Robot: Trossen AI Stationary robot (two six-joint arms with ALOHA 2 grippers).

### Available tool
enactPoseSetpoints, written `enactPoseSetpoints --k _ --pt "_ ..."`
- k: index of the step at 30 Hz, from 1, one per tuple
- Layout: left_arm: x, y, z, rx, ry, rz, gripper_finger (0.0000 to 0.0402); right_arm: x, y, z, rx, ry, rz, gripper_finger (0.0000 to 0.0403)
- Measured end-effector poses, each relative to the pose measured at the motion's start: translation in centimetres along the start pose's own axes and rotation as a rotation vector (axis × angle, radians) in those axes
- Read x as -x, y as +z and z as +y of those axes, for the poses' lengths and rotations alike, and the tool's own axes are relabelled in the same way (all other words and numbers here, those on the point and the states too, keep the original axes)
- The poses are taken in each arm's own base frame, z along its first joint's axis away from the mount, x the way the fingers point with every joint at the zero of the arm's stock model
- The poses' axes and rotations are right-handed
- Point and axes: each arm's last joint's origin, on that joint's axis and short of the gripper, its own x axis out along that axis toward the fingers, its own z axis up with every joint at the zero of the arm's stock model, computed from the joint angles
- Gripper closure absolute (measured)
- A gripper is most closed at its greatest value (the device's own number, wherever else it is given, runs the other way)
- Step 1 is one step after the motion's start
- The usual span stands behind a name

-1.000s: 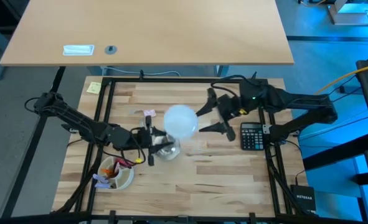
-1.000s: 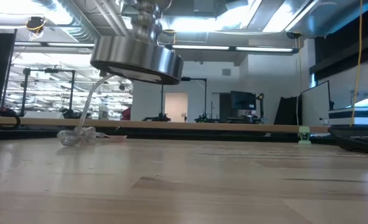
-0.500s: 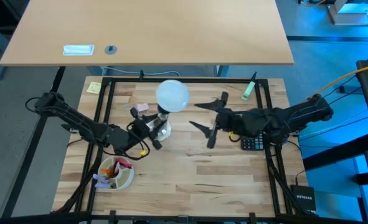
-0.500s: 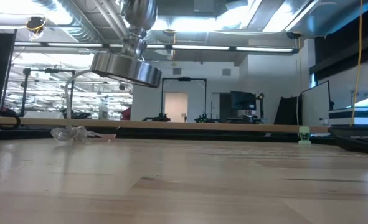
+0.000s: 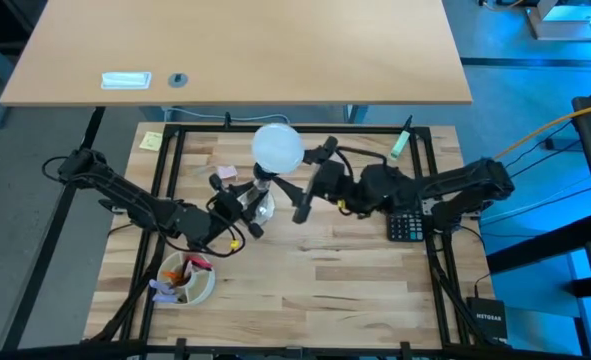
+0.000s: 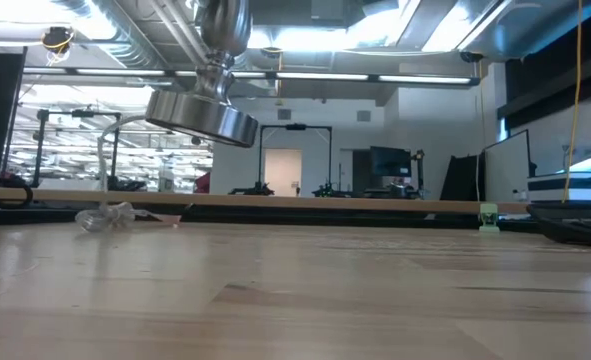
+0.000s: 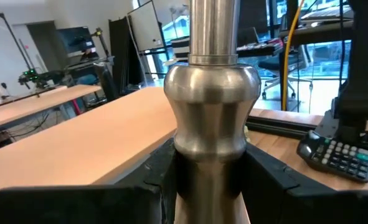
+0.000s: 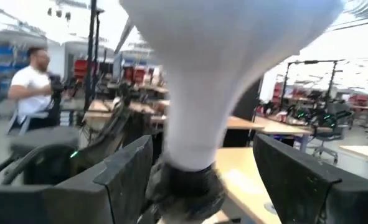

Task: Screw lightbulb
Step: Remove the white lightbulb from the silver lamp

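While the left pincer (image 5: 243,205) clamps the stand (image 7: 212,118), the lightbulb (image 8: 224,68) rises upright between the right pincer's (image 5: 313,183) parted, empty fingers (image 8: 124,174).

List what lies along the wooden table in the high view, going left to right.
Bowl of small items → left end effector → lightbulb → right end effector → calculator.
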Motion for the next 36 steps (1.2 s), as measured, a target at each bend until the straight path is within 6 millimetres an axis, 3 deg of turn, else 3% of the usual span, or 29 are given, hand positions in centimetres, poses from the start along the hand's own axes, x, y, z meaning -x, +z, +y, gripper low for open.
enactPoseSetpoints --k 5,17,28,36 --pt "0.0 0.0 0.0 -0.006 -0.001 0.001 0.0282 -1.1 -0.8 -0.2 -0.022 0.043 -0.052 0.0123" --pt "-0.2 0.0 0.1 -0.004 0.007 0.002 0.0282 -1.8 -0.7 -0.9 -0.154 0.042 -0.148 0.0123" --pt "-0.3 -0.1 0.1 -0.007 0.013 0.004 0.0282 -4.4 -1.5 0.4 -0.033 -0.094 -0.084 0.0123" --pt "-0.2 -0.1 0.1 -0.013 0.01 0.005 0.0282 -4.2 -1.3 1.1 0.014 -0.134 -0.047 0.0123"
